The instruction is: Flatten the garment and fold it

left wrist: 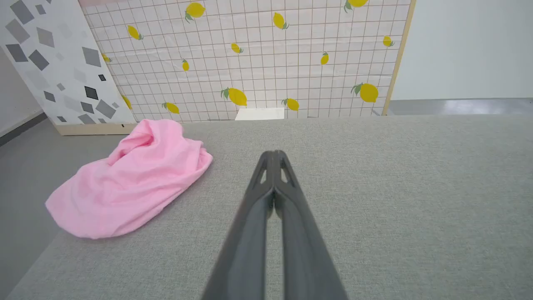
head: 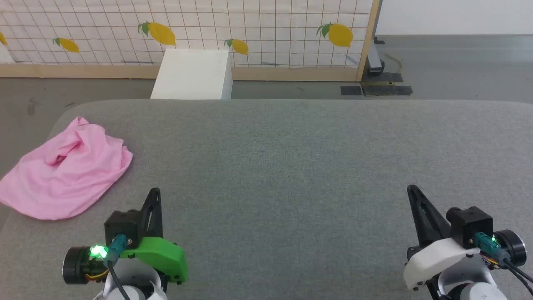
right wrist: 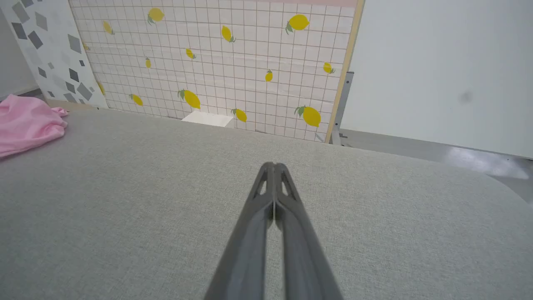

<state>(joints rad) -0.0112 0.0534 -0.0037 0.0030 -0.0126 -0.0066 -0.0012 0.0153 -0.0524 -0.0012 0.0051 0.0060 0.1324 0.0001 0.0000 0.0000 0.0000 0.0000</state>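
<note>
Nearest to the camera, the left gripper (head: 155, 192) and the right gripper (head: 411, 188) hang low over the near part of the grey table (head: 291, 166), well apart from each other, with fingers pointing forward. Each one has its two dark fingers pressed together up to the tip, and nothing is between them, so both are empty. This looks like a resting pose before the work begins, and probably no step of the task is started.

Further on, the garment (head: 68, 175) lies in a crumpled pink heap at the left edge of the table, and one part seems to reach slightly over the edge. It is ahead and to the left of the left gripper, not touching it, and well apart from the right one. The folds cover each other, so the waistband and hems cannot be told. From where it lies, the left arm seems the natural one to reach it first, and the cloth likely needs to be drawn toward the centre for spreading.

Behind the table a white box (head: 193, 75) stands on the floor (head: 437, 58) against the lemon-patterned panel (head: 266, 29). Whether it is open or holds anything cannot be told.
</note>
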